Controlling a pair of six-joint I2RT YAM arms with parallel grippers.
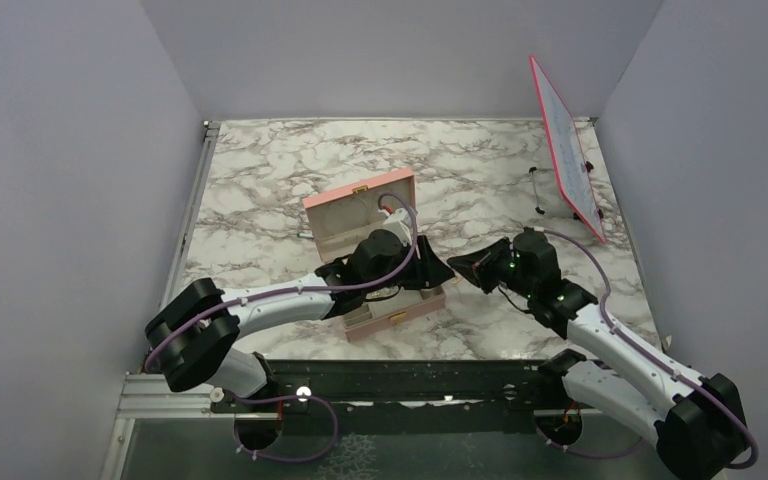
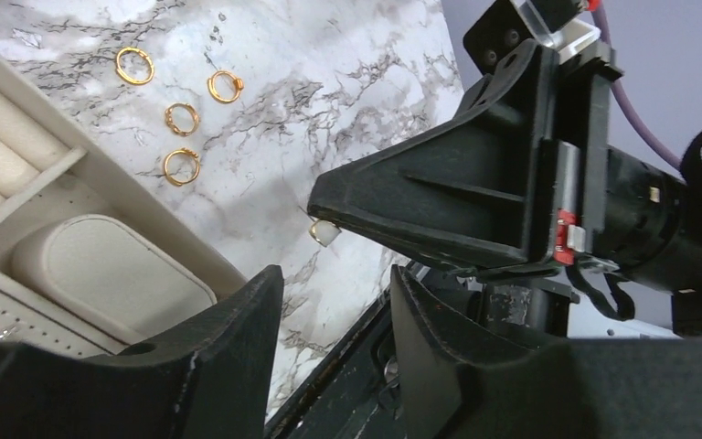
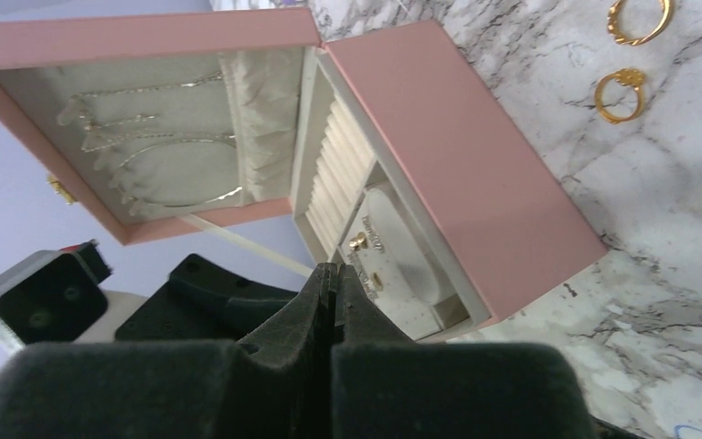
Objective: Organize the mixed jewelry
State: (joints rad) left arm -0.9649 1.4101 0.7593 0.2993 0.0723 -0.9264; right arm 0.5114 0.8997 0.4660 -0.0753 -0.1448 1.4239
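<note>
Now holding the left gripper (image 2: 336,279) half open and empty by the pink jewelry box (image 3: 457,165), pinching a tiny pearl earring (image 2: 324,234) in the shut right gripper (image 3: 334,274), leaving four gold rings (image 2: 181,166) lying on the marble table (image 2: 329,91).

No lettering is legible in any view. Faint marks cover the pink-framed board (image 1: 567,150) leaning at the upper right of the overhead view. Tiny gold pieces on the beige pad (image 3: 407,265) inside the pink box (image 3: 457,165), centre of the right wrist view, are jewelry, not lettering.
</note>
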